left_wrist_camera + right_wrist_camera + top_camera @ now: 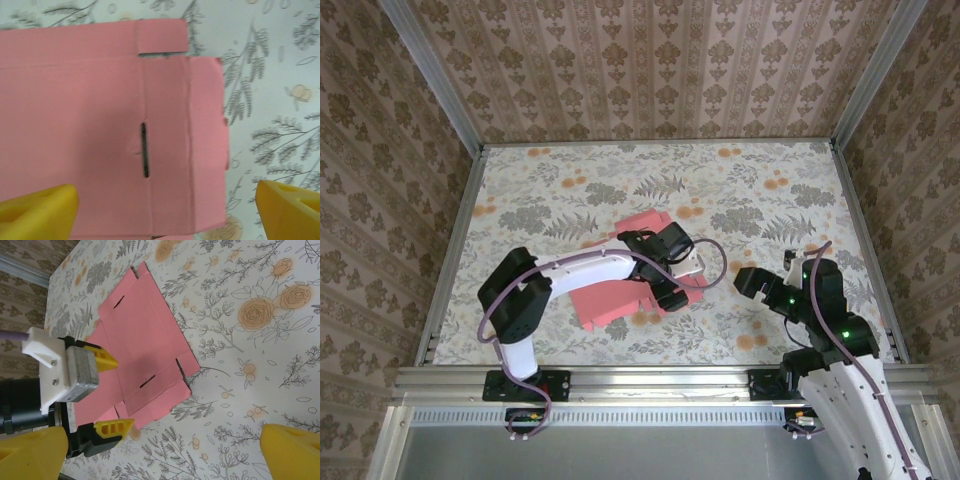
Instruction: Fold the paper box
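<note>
While you scan from the near edge in the top cam, note the grey aluminium frame rail (650,380) carries both arm bases, & the right arm's lower links are cut off at the frame corner. Just past it the right gripper (757,280) hangs over bare table, well apart from the sheet. Its wrist cam shows the two yellow fingers (292,445) blurred & clipped at the bottom corners, jaws spread wide, nothing btwn them.

Further in, the flat pink cardboard paper box (605,305) lies unfolded at mid-table on the floral-print tabletop (570,190), pink face up. You lose its middle in the top view: the left arm's white forearm & the left gripper (672,270) sit across it, w/ a purple cable (722,258) looping by the sheet's right-hand edge.

From the left wrist cam the sheet runs off the left & bottom of frame, and a short dark slot (144,150) shows near a crease. Left jaws stand wide, holding nothing: one yellow tip over the pink, the other over bare table beyond the sheet's edge. Can't tell whether either tip touches.

Beyond, brown patterned wall panels (650,70) close off the far side.
</note>
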